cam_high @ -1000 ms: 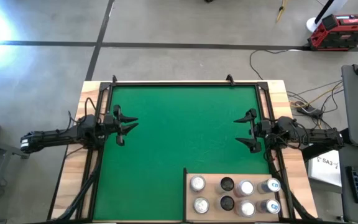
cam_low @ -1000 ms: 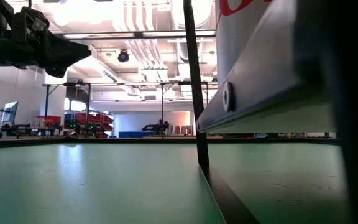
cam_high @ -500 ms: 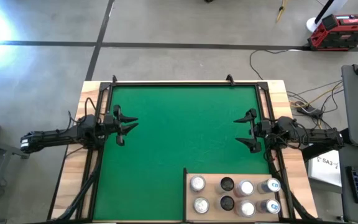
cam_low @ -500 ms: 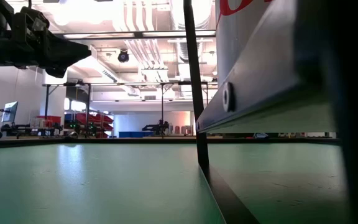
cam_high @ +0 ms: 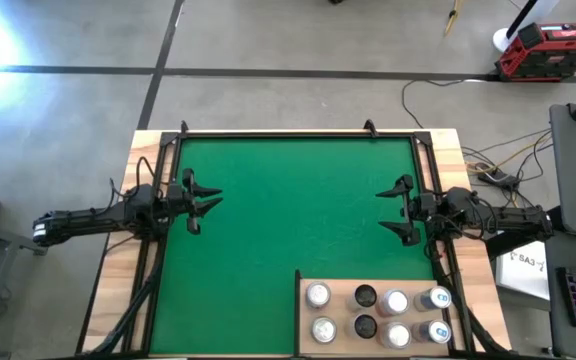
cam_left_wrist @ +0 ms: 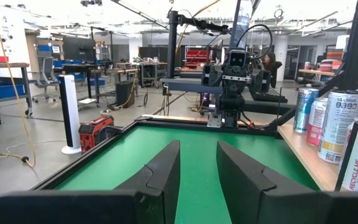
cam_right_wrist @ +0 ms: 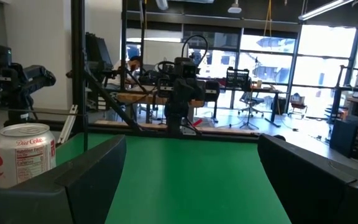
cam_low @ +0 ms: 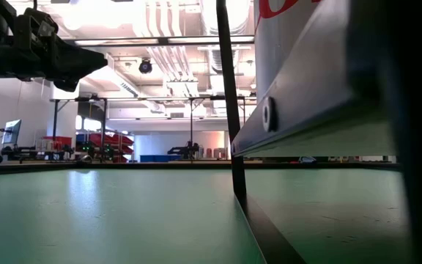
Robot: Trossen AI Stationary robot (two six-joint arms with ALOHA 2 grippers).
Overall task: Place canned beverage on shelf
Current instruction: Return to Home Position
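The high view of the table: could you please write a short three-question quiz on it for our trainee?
1. Fill in: ___ round metal drink cans stand on the flat pale tan plywood shelf, in two equal rows.
2. Multiple choice: the shelf lies at (A) the right arm's side of the green felt mat, (B) its middle, (C) the left arm's side.
3. True or false: the left arm's dark two-finger claw is shut on a can.

Key: 1 eight; 2 A; 3 false, it is empty at the mat's edge, as is the right arm's claw opposite.
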